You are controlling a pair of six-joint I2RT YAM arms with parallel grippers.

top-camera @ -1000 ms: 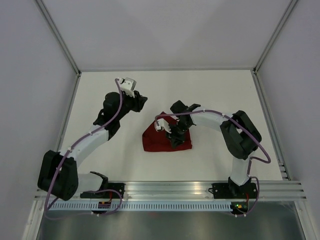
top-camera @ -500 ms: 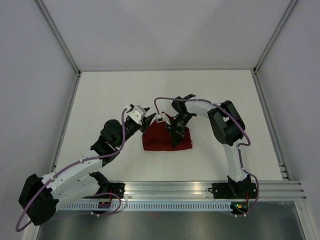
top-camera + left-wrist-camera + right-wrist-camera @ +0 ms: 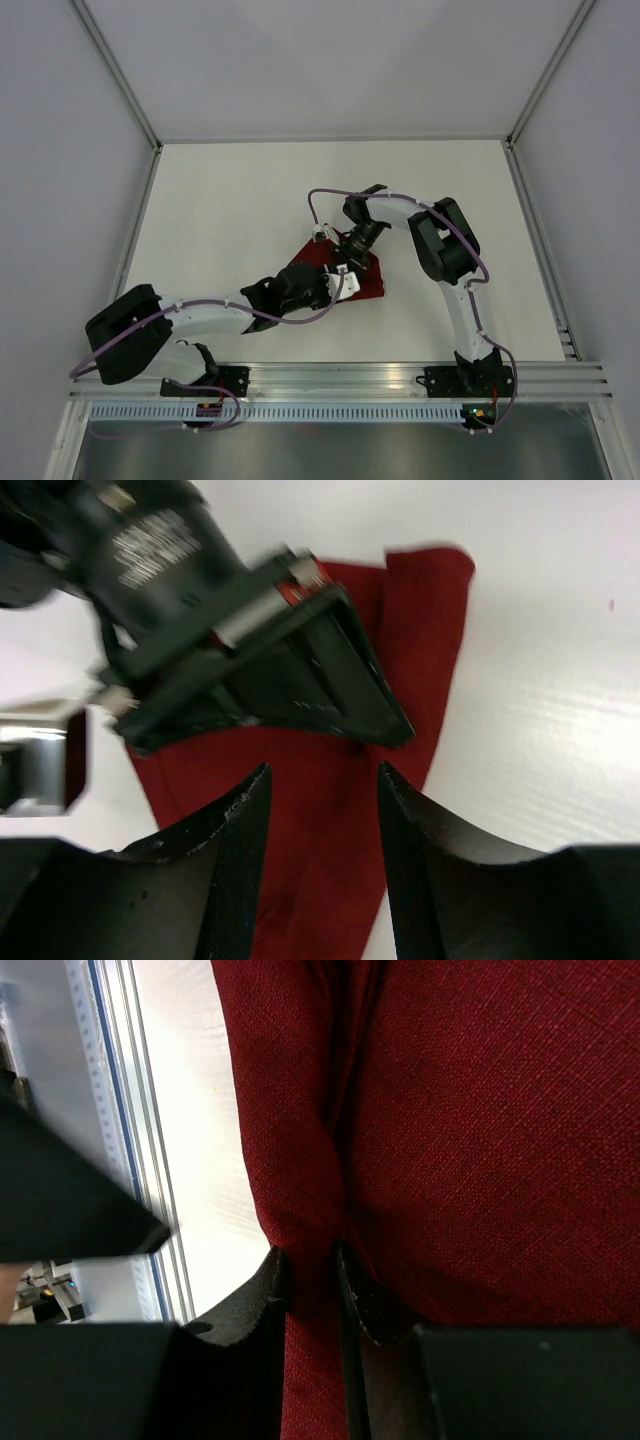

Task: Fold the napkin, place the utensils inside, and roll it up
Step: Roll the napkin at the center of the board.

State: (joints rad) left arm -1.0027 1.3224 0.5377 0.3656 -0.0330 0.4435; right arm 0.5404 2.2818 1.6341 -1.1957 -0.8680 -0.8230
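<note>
The dark red napkin [image 3: 368, 284] lies folded on the white table, partly covered by both grippers. My right gripper [image 3: 351, 257] comes down on it from behind. In the right wrist view that gripper [image 3: 311, 1268] is shut on a raised fold of the napkin [image 3: 480, 1110]. My left gripper [image 3: 337, 284] reaches in low from the near left. It is open [image 3: 322, 782] just over the napkin [image 3: 425, 630], with cloth showing between its fingers [image 3: 240, 830] and the right gripper's black body just ahead. No utensils are in view.
A metal rail [image 3: 340, 376] runs along the near edge, also seen as the rail [image 3: 110, 1110] in the right wrist view. Grey walls with metal posts [image 3: 120, 80] enclose the white table [image 3: 230, 190] on three sides.
My left arm has swung from the back left down to the napkin's near side, and its jaws have widened. The right gripper has stayed shut on the napkin's fold.
</note>
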